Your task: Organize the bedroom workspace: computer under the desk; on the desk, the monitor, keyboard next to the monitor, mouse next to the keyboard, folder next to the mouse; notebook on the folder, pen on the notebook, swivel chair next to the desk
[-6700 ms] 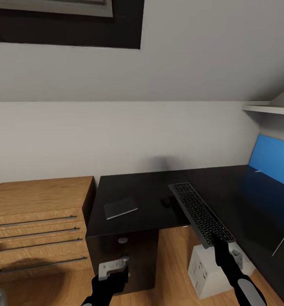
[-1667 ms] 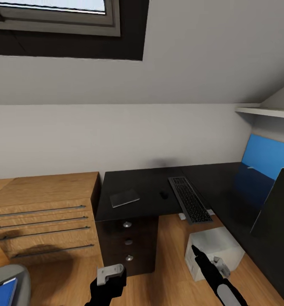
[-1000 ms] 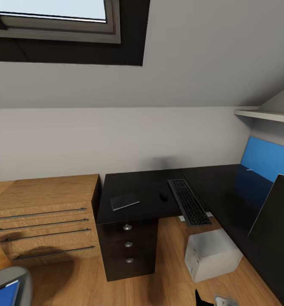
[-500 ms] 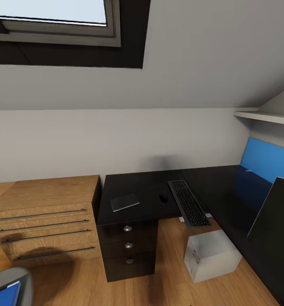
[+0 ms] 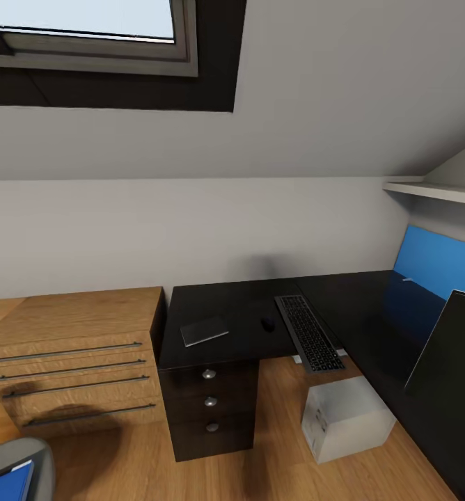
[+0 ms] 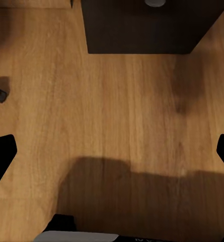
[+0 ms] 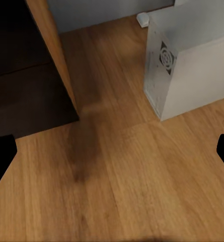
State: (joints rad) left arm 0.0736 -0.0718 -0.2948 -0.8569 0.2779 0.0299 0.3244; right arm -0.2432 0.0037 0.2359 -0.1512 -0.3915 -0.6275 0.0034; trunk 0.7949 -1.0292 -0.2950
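step: keyboard (image 5: 309,332) laid on black desk (image 5: 361,306), frame centre, mouse (image 5: 267,323) beside it | grippers: left (image 6: 112,151) and right (image 7: 112,151) both spread wide, holding nothing — aimed at floor | next, likely: folder (image 5: 3,481) on chair (image 5: 20,452), lower-left corner — calls for turning there.

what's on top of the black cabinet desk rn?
The notebook, the mouse and the keyboard, whose near end overhangs the black cabinet desk edge. Whatever lies beneath them is covered.
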